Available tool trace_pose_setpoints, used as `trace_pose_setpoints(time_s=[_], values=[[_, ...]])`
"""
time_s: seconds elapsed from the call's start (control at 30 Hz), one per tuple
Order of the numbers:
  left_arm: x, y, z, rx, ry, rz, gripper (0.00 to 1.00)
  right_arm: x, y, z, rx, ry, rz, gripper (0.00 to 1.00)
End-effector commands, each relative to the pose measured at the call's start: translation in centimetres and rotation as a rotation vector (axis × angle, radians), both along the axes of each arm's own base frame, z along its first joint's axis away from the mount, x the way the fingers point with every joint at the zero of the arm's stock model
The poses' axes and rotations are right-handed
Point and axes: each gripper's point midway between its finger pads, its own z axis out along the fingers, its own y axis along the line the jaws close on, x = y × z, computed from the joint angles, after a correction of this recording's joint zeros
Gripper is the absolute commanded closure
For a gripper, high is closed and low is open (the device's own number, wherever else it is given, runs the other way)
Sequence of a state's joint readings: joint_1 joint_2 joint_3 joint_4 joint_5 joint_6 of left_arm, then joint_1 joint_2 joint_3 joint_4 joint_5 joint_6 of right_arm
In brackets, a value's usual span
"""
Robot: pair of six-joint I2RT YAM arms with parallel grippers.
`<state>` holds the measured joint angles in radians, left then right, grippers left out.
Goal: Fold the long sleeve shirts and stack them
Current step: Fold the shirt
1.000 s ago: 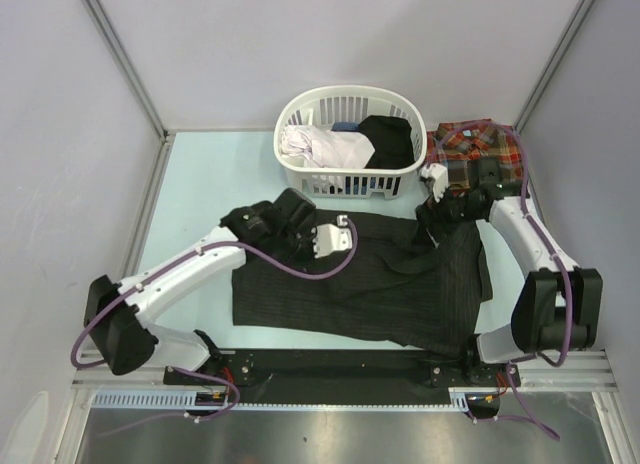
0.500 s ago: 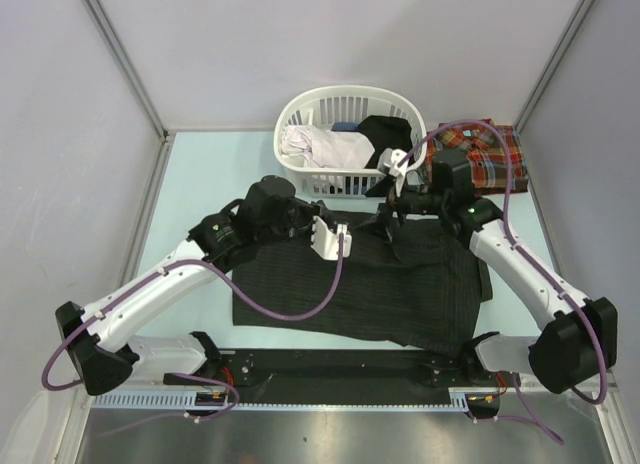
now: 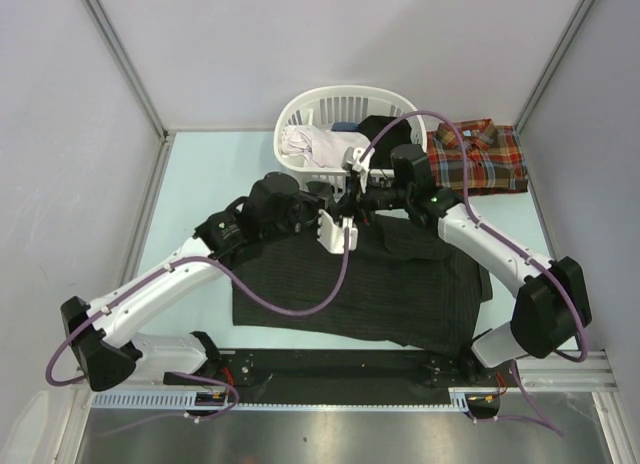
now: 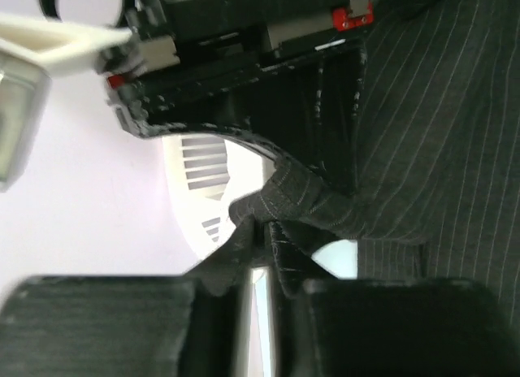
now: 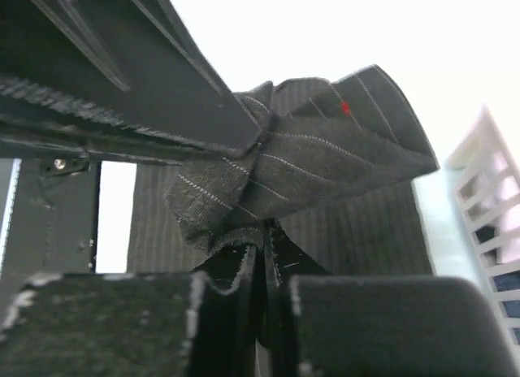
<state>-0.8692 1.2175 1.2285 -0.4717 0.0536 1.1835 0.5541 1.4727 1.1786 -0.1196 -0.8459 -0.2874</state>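
Jointly left pincer (image 4: pixel 260 240), right pincer (image 5: pixel 264 251) grip pinstriped shirt (image 3: pixel 400 294) (bunched).

Pale mint table (image 3: pixel 200 174), smooth and matt, closed in on the left, far and right sides by plain lilac-grey wall panels (image 3: pixel 330 34). Slanting aluminium posts (image 3: pixel 121 59) at the two far corners, where the panels meet. Along the near edge, a black base rail (image 3: pixel 300 369), then a silver slotted profile (image 3: pixel 330 404), then a brushed steel strip (image 3: pixel 300 439). Lit evenly and softly from above, with faint shadows on the table.
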Motion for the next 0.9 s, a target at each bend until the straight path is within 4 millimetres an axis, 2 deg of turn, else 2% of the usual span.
trace_pose_setpoints(time_s=[0.0, 0.03, 0.07, 0.1, 0.17, 0.2, 0.3, 0.33, 0.4, 0.43, 0.47, 0.5, 0.53, 0.57, 0.6, 0.63, 0.67, 0.7, 0.73, 0.8, 0.87], values=[[1.3, 1.4, 4.8, -0.262, 0.159, 0.123, 0.62, 1.5, -2.1, 4.4, 0.073, -0.029, -0.078, 1.0], [0.9, 2.0, 6.6, -0.378, 0.266, 0.149, 0.37, 1.7, -2.6, 4.8, 0.085, -0.04, -0.095, 1.0], [2.0, 4.2, 6.7, -0.431, 0.329, 0.213, 0.28, 1.5, -3.8, 5.7, 0.098, -0.062, -0.118, 1.0], [0.5, 3.7, 6.9, -0.491, 0.448, 0.145, 0.22, 1.3, -4.2, 5.8, 0.098, -0.066, -0.122, 1.0], [0.5, 5.2, 6.9, -0.534, 0.536, 0.156, 0.13, 0.7, -5.1, 5.8, 0.08, -0.087, -0.116, 1.0], [-0.7, 4.5, 6.9, -0.549, 0.611, 0.08, 0.11, 0.2, -5.5, 6.1, 0.079, -0.105, -0.11, 1.0], [-2.1, 4.0, 6.7, -0.558, 0.696, -0.012, 0.03, -0.9, -6.3, 5.6, 0.039, -0.155, -0.076, 1.0], [-3.0, 3.5, 6.2, -0.553, 0.737, -0.068, 0.01, -1.2, -6.5, 5.3, 0.027, -0.154, -0.068, 1.0], [-3.2, 3.1, 5.7, -0.548, 0.76, -0.102, 0.0, -1.9, -6.5, 5.2, 0.0, -0.23, -0.024, 1.0], [-3.6, 2.6, 5.1, -0.54, 0.807, -0.136, 0.01, -3.5, -6.5, 4.6, -0.033, -0.239, 0.019, 1.0], [-3.9, 2.4, 4.7, -0.537, 0.837, -0.155, 0.01, -4.1, -6.4, 4.2, -0.076, -0.388, 0.09, 1.0], [-4.3, 2.2, 4.3, -0.533, 0.864, -0.183, 0.0, -5.1, -6.3, 3.3, -0.112, -0.443, 0.137, 1.0], [-4.9, 1.9, 3.4, -0.525, 0.91, -0.22, 0.01, -7.3, -6.2, 2.0, -0.154, -0.491, 0.193, 1.0], [-5.2, 1.6, 2.8, -0.516, 0.922, -0.233, 0.01, -8.0, -6.3, 1.1, -0.177, -0.558, 0.23, 1.0], [-5.4, 1.5, 2.3, -0.5, 0.903, -0.25, 0.0, -8.4, -6.3, 0.9, -0.194, -0.675, 0.278, 1.0], [-5.6, 1.4, 0.7, -0.473, 0.911, -0.244, 0.0, -8.8, -6.6, 0.1, -0.224, -0.73, 0.303, 1.0], [-5.8, 1.2, -0.3, -0.435, 0.868, -0.223, 0.01, -9.9, -6.6, -1.3, -0.239, -0.752, 0.346, 1.0], [-5.6, 1.2, -1.3, -0.398, 0.809, -0.23, 0.01, -10.2, -6.6, -1.9, -0.253, -0.779, 0.378, 1.0], [-5.6, 1.5, -3.0, -0.369, 0.805, -0.205, 0.0, -10.7, -7.1, -3.2, -0.286, -0.733, 0.401, 1.0], [-4.7, 2.2, -4.5, -0.341, 0.775, -0.132, 0.01, -11.3, -7.2, -5.8, -0.345, -0.636, 0.454, 1.0], [-3.6, 3.4, -5.7, -0.35, 0.787, -0.062, 0.01, -12.3, -8.0, -9.2, -0.441, -0.533, 0.507, 0.98]])
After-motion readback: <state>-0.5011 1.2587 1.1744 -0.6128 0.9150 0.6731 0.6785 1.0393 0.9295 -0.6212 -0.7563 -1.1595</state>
